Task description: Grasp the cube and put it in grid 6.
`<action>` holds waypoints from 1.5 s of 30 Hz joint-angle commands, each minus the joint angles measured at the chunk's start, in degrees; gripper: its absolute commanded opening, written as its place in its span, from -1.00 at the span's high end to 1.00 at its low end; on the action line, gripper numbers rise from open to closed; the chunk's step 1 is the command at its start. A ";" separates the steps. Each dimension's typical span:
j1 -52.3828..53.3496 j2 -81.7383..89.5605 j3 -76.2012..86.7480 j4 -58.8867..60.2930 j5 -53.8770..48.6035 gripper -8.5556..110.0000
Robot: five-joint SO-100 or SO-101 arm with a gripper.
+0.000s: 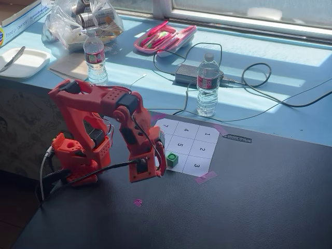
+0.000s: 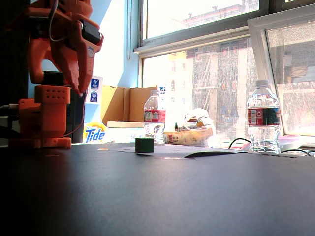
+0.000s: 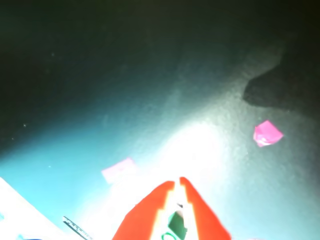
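The small green cube (image 1: pixel 172 158) with a dark ring on top stands on the numbered paper sheet, in the cell below 5 and left of 3. That is grid 6 (image 1: pixel 182 163), and the cube hides its number. My orange gripper (image 1: pixel 160 170) hangs just left of the cube in this fixed view. In the low fixed view the cube (image 2: pixel 144 144) stands free on the sheet, with the gripper (image 2: pixel 78 89) raised up and to its left. In the wrist view the fingertips (image 3: pixel 177 183) nearly touch, and the cube (image 3: pixel 176 226) shows through the gap behind them.
Two water bottles (image 1: pixel 207 85) (image 1: pixel 95 57) stand on the blue sill beyond the sheet, with a charger (image 1: pixel 188 74) and its cables. There is also a pink case (image 1: pixel 165 39) there. Pink tape bits (image 1: pixel 205 177) (image 1: pixel 138 202) lie on the black table. The arm base (image 1: pixel 78 155) is left of the sheet.
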 commanded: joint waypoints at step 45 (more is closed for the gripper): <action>-10.99 50.45 50.89 -9.67 16.00 0.86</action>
